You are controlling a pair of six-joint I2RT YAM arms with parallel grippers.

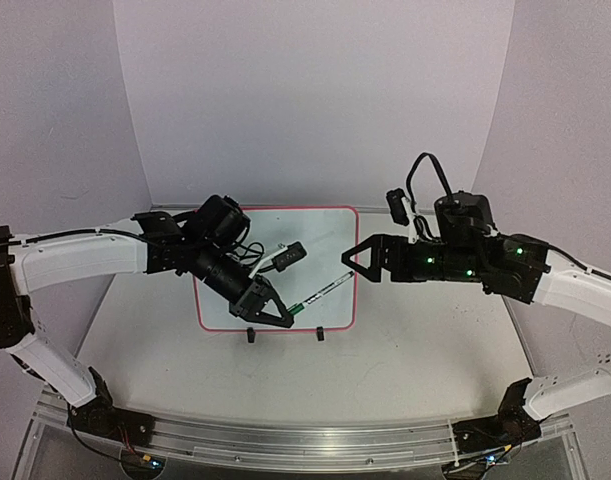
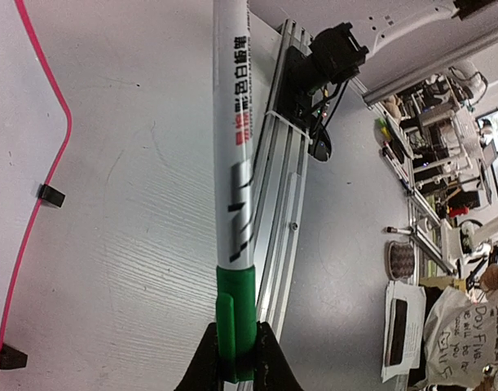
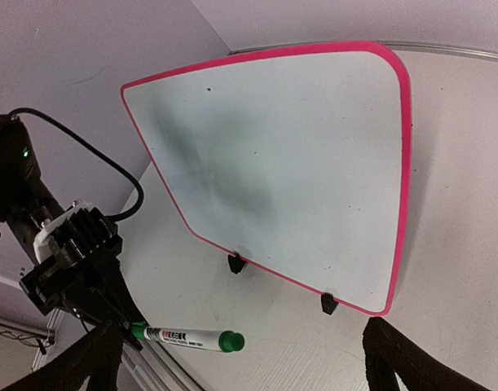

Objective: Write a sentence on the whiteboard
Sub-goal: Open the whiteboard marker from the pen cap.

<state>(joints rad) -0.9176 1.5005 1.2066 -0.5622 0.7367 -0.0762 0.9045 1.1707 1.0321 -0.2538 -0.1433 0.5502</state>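
The left gripper [image 1: 273, 312] is clamped on the marker's [image 1: 323, 293] green end. The right gripper [image 1: 357, 258] stands wide apart near the marker's other end, by the whiteboard's [image 1: 305, 225] right edge.

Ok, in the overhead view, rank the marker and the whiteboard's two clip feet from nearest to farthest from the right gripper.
1. The marker, its free end just beside the open right gripper.
2. The right clip foot, under the whiteboard's near edge.
3. The left clip foot, farther left along that edge.
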